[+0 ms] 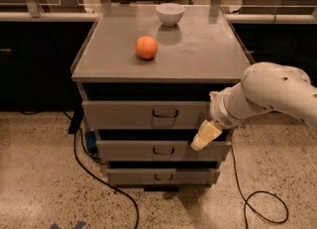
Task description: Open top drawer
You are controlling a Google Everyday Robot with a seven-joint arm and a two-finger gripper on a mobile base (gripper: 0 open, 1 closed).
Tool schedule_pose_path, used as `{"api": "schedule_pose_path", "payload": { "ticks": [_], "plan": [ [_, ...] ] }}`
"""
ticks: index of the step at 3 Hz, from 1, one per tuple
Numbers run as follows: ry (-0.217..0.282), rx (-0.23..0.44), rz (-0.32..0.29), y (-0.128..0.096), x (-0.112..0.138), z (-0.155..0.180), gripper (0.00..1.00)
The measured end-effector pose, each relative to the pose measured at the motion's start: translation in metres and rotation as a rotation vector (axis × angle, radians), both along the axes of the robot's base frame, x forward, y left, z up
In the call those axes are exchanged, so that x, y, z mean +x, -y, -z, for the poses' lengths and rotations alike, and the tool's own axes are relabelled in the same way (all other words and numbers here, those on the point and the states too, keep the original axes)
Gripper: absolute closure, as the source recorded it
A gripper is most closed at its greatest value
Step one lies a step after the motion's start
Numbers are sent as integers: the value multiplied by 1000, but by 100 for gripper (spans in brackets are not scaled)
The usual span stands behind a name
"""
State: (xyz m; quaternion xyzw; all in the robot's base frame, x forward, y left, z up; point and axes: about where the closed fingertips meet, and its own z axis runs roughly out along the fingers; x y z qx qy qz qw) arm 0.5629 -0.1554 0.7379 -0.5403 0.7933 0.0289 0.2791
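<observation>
Risk noted: the gripper (released, fully open) hangs low and right of the handle on the apparently shut top drawer, nearer the middle drawer, so a level approach may miss the bail or snag the wrong front.

Reads as a robotics test lab, not a home. Noted a speckled terrazzo floor with loose black cables trailing across it. Noted a grey metal drawer unit used as a table, and long dark counters lining the back. Logged a white robot arm on the right, with its claw hanging at the table's right front.
</observation>
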Motion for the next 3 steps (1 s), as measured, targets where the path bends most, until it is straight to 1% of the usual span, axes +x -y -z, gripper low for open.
{"api": "schedule_pose_path", "payload": {
  "ticks": [1,2,3],
  "plan": [
    [5,46,-11,-21,18,21,0],
    [25,87,-32,-44,50,39,0],
    [25,87,-32,-44,50,39,0]
  ]
}}
